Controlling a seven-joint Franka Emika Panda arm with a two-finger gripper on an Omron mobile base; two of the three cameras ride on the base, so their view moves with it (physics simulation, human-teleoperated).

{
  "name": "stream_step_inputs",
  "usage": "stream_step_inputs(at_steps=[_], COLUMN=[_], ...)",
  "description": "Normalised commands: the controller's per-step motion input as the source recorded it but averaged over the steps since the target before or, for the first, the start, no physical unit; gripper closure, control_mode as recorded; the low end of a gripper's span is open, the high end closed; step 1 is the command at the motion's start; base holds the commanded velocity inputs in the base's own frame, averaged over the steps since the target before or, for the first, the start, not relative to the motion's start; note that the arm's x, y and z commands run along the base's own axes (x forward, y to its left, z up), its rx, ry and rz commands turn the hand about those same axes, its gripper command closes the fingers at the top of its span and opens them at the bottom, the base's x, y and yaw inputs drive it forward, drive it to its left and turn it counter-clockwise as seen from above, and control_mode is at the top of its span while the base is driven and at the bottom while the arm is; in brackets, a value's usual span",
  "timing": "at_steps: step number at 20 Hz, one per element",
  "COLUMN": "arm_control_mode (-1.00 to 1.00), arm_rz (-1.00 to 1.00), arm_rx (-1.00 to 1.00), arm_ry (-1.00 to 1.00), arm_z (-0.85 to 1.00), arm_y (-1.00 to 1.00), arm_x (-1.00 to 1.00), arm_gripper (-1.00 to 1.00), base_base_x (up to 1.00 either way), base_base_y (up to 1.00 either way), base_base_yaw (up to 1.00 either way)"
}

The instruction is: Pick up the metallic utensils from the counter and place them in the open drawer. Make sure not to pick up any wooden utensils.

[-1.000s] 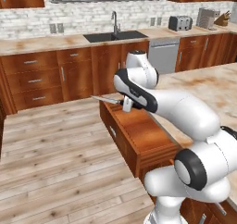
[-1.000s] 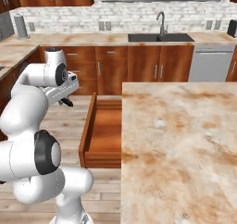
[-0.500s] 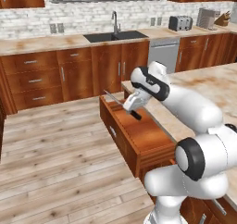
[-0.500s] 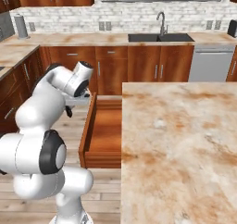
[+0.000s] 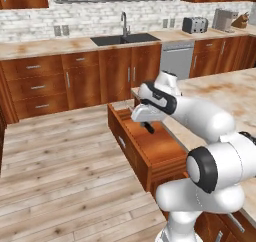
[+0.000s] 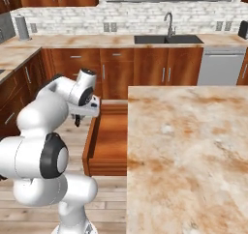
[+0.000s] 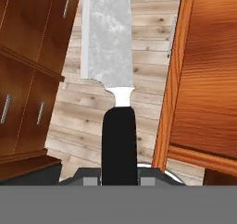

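- Beige marbled stone tabletop (image 6: 189, 151) is rigid and flat beside the arm.
- Red-brown wooden drawer (image 5: 152, 146) stands pulled out and empty-looking; a wide, shallow target.
- Steel-bladed knife (image 7: 111, 56) with black handle is clamped in the jaws by its handle, blade pointing away over the floor, just beside the drawer's wall. Likely light, stiff, slick; the handle is the safe hold.
- Gripper (image 5: 148, 126) hangs just outside the drawer.

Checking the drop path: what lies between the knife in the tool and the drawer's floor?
The drawer's wall: in the hand view the tool holds the knife beside the drawer, the room's floor beneath.
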Motion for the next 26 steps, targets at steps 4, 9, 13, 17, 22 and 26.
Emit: stream_step_inputs(at_steps=[4, 9, 13, 17, 22, 26], arm_control_mode=[-1.00, -1.00, -1.00, -1.00, -1.00, -1.00], arm_rz=[-0.52, -0.29, -0.27, -0.13, 0.00, 0.00], arm_rx=[-0.26, -0.16, -0.02, -0.05, -0.06, 0.00], arm_ry=[0.21, 0.28, 0.28, 0.17, 0.02, 0.00], arm_z=[-0.23, -0.23, -0.17, -0.25, -0.29, -0.19], arm_y=[-0.28, -0.19, -0.16, -0.07, 0.00, 0.00], arm_x=[0.21, 0.25, 0.24, 0.28, 0.13, 0.17], arm_gripper=[1.00, 1.00, 1.00, 1.00, 1.00, 1.00], base_base_x=[0.00, 0.00, 0.00, 0.00, 0.00, 0.00], base_base_y=[0.00, 0.00, 0.00, 0.00, 0.00, 0.00], base_base_yaw=[0.00, 0.00, 0.00, 0.00, 0.00, 0.00])
